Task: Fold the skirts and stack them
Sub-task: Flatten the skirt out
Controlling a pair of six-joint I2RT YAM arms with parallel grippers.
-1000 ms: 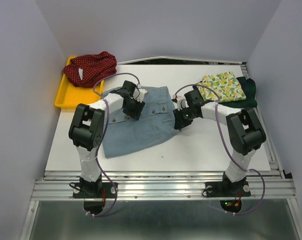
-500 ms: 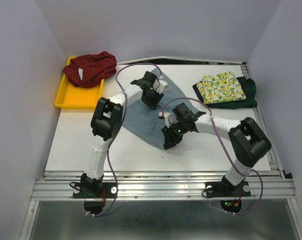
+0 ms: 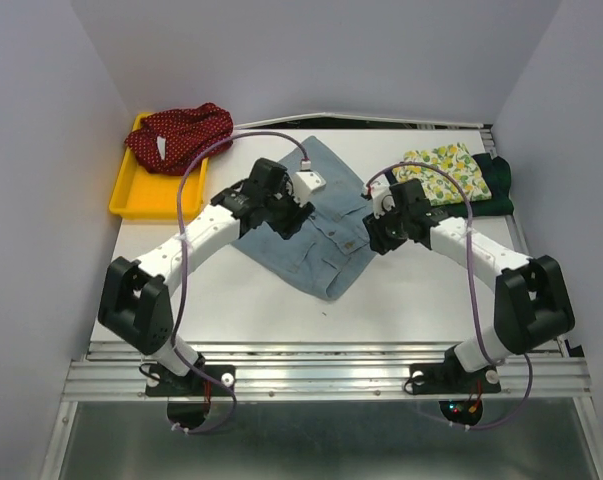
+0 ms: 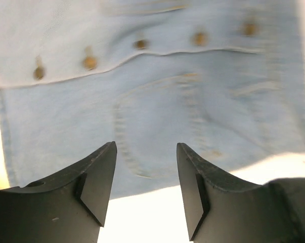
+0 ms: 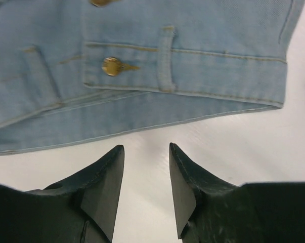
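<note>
The light-blue denim skirt [image 3: 316, 225] lies flat as a diamond at the table's middle. My left gripper [image 3: 289, 218] is open and empty well above its left part; the left wrist view [image 4: 146, 147] shows the skirt's buttons and pocket [image 4: 162, 126] ahead of the fingers. My right gripper [image 3: 374, 238] is open and empty at the skirt's right edge; in the right wrist view [image 5: 146, 147] it hangs over bare table just short of the waistband [image 5: 182, 76]. The red white-dotted skirt [image 3: 181, 135] lies bunched in the tray. The lemon-print skirt [image 3: 446, 170] lies folded on the dark green one [image 3: 498, 185].
The yellow plastic tray [image 3: 131, 195] stands at the back left. White walls close in the table on the left, back and right. A metal rail [image 3: 331, 350] runs along the near edge.
The denim skirt has been turned and dragged from a spread at centre-left into a diamond at the middle. Both arms have drawn back to its two sides and hold nothing.
</note>
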